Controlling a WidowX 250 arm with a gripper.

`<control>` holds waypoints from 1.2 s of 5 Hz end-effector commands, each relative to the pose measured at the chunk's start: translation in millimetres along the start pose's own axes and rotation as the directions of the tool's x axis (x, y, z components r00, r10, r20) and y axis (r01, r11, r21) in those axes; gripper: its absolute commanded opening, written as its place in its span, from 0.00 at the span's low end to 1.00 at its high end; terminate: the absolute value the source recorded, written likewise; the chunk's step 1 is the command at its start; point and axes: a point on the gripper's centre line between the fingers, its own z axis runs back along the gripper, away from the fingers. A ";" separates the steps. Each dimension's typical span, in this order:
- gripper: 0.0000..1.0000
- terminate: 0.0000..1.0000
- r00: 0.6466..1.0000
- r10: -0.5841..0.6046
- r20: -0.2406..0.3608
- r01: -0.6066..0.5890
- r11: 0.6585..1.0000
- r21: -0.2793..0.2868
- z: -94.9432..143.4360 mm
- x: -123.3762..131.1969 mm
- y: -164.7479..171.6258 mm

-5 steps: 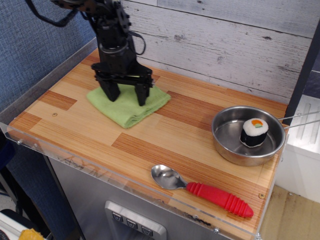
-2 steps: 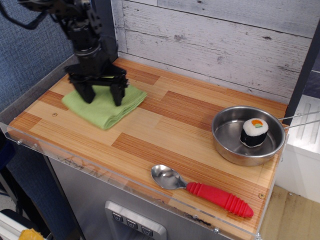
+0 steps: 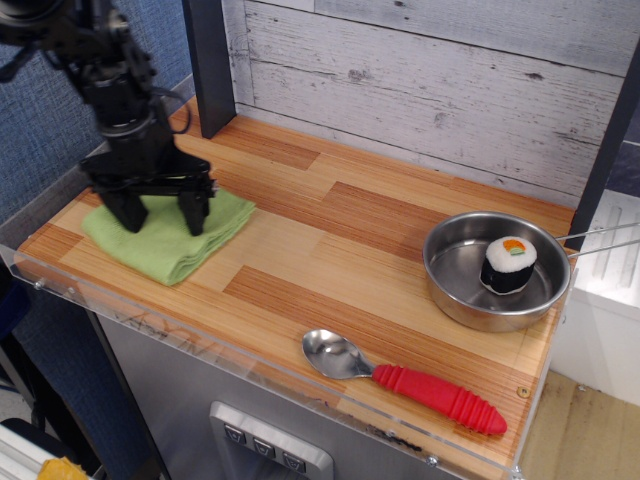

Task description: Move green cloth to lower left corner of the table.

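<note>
The green cloth (image 3: 172, 243) is a folded lime-green terry square lying flat on the wood-plank table (image 3: 330, 270), near its left front corner. My black gripper (image 3: 161, 217) stands over the cloth, pointing down, with its two fingers spread and both fingertips pressed onto the cloth's top. Nothing is held between the fingers. The arm rises up and left out of the frame and hides the cloth's far left edge.
A steel pan (image 3: 497, 272) with a sushi roll (image 3: 509, 263) in it sits at the right. A spoon with a red handle (image 3: 408, 380) lies along the front edge. A clear acrylic rim (image 3: 200, 340) borders the table. A dark post (image 3: 208, 65) stands at the back left.
The gripper has slid toward the left front corner, dragging the green cloth with it from the back middle-left. The fingers stayed spread on the cloth. Pan and spoon have not moved.
</note>
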 end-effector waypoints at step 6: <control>1.00 0.00 0.983 0.057 0.172 -0.044 0.996 -0.078 111.0 17.8 -12.3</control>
